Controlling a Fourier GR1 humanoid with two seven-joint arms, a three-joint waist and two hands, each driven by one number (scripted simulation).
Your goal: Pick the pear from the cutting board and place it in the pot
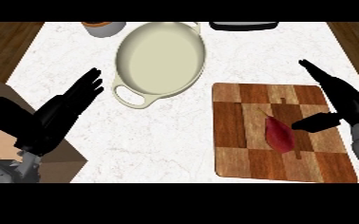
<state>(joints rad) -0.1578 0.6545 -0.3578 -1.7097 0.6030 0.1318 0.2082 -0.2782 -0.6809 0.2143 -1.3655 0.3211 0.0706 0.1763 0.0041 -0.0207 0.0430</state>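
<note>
- Below, we see the worktop (84, 38), white and marbled, from steeply above, with wood floor at both upper corners.
- We find the pear (280, 134), dark red, lying on the board (238, 109), right of the board's middle, its stem toward the far-left.
- We note the board is a wooden chequer of light and dark squares, at the worktop's right near side.
- We see the pot (160, 57), a cream oval with a handle at each end, left of the board and farther back; nothing lies in it, and it is apart from the board.
- We place the right hand (335, 95) at the board's right edge: its fingers are straight and spread wide, one pointing up-left, the thumb reaching toward the pear, with its tip just beside the fruit. It holds nothing.
- We place the left hand (67, 107) at the left, over the worktop's edge, fingers straight and pointing up-right, holding nothing.
- At the far edge we see a grey bowl (104, 28) with orange-brown contents, and a dark object (242, 26), cut off.
</note>
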